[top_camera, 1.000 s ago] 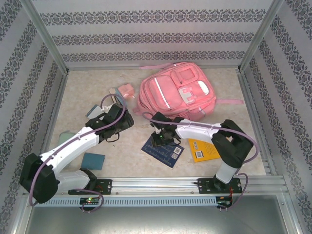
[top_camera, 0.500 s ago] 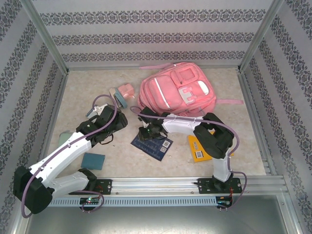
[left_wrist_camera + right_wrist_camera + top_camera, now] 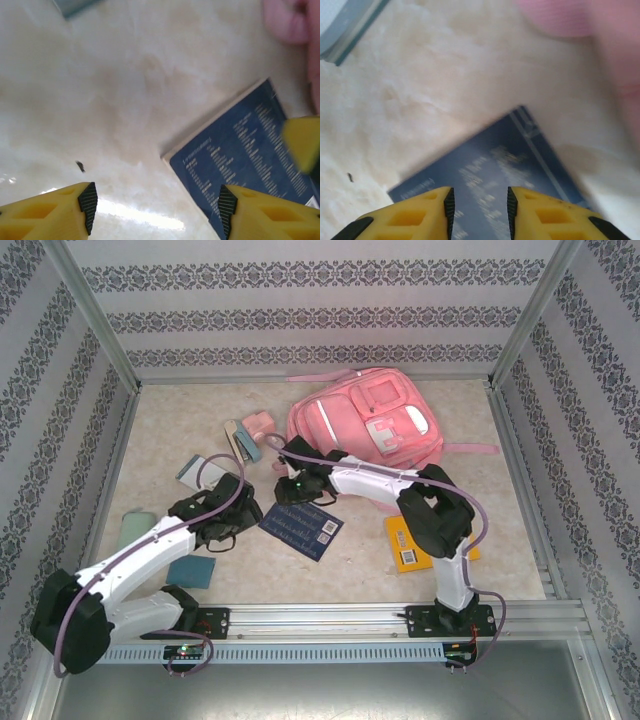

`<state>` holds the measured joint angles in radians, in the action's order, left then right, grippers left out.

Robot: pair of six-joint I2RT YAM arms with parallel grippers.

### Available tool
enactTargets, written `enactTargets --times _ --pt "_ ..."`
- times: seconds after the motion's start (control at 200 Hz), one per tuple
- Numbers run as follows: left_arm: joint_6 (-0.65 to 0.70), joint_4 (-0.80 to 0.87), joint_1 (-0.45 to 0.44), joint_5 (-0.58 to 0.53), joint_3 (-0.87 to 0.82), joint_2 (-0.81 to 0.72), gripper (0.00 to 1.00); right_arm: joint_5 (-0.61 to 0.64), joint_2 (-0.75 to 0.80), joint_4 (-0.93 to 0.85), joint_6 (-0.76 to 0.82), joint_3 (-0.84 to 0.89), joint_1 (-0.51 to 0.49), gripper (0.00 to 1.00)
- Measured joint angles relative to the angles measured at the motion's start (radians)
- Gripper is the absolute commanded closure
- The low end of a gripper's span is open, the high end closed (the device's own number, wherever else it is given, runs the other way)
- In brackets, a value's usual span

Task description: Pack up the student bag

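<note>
The student bag [image 3: 365,430], big and pink, lies at the back of the table; its pink fabric also fills the upper right of the right wrist view [image 3: 600,30]. In front of it a dark blue book [image 3: 300,527] lies flat. My right gripper [image 3: 292,488] hovers over the book's far corner, jaws a little apart [image 3: 480,210], with the blue cover [image 3: 490,170] under them and nothing gripped. My left gripper [image 3: 240,520] sits at the book's left edge, wide open [image 3: 156,210], its right fingertip [image 3: 226,210] over the book's corner [image 3: 250,165].
A yellow book [image 3: 415,545] lies right of the blue one. A teal notebook [image 3: 190,570], a pale green item [image 3: 135,530], a grey booklet [image 3: 195,472], a teal-and-cream item [image 3: 243,440] and a small pink box [image 3: 260,423] are spread at the left. Patterned walls enclose the table.
My right gripper swung left and farther back, dragging the blue book left, and its jaws have parted. My left arm drew back toward the book's left edge.
</note>
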<state>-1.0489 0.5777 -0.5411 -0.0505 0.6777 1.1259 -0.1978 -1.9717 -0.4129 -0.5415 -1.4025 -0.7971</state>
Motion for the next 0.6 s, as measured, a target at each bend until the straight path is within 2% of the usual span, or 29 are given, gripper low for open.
enactTargets --times 0.155,0.285,0.44,0.6 --pt "-0.064 -0.118 0.0 0.123 -0.074 0.085 0.42 0.006 0.062 -0.01 0.029 0.103 0.058 0.6" --pt "-0.093 -0.198 0.0 0.179 -0.086 0.147 0.46 0.006 0.063 -0.014 0.049 0.176 0.076 0.6" --pt "-0.112 -0.287 0.0 0.216 -0.085 0.228 0.54 -0.003 0.075 0.007 0.055 0.225 0.083 0.61" --pt "-0.115 -0.279 0.0 0.214 -0.052 0.269 0.59 -0.013 0.08 0.023 0.05 0.239 0.08 0.64"
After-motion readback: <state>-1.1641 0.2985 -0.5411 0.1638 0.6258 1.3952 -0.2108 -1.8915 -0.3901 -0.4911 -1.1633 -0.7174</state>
